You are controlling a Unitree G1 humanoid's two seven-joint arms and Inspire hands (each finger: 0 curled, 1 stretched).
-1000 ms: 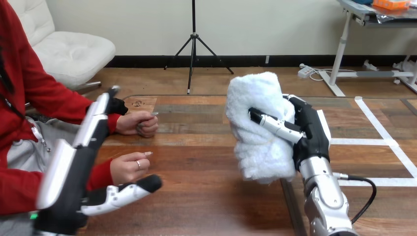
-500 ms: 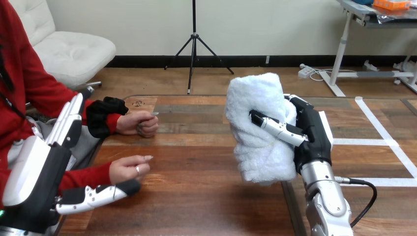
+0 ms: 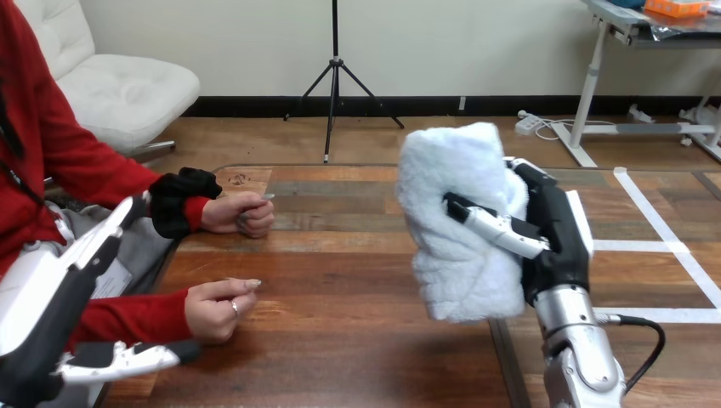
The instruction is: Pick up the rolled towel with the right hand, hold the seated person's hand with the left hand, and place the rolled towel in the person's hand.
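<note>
The fingers (image 3: 106,240) of the robot's left hand (image 3: 47,293) lie straight and close together at the near left corner, seen edge-on and slanting up and away over the worktop's left edge. They grip nothing. Its thumb (image 3: 127,359) sticks out low and flat to the right, above the wooden worktop (image 3: 340,340).

Just past the thumb's black tip lies the person's nearer hand (image 3: 217,304). It rests on the worktop, loosely curled with its knuckles up. From where I stand, the thumb's tip comes close to that hand's wrist, but I cannot tell whether they touch. Nothing of the robot hand wraps round the person's hand.

Over on the right, the right hand (image 3: 557,229) points level, away from me, on its silver forearm. Its thumb lies across the front of the rolled towel (image 3: 459,212), with the fingers behind it. The towel is white and fluffy. It is held on end, clear above the worktop right of the middle, well apart from both of the person's hands.

Farther back on the left, the person's farther hand (image 3: 244,212) rests on the worktop as a loose fist near the far edge.
</note>
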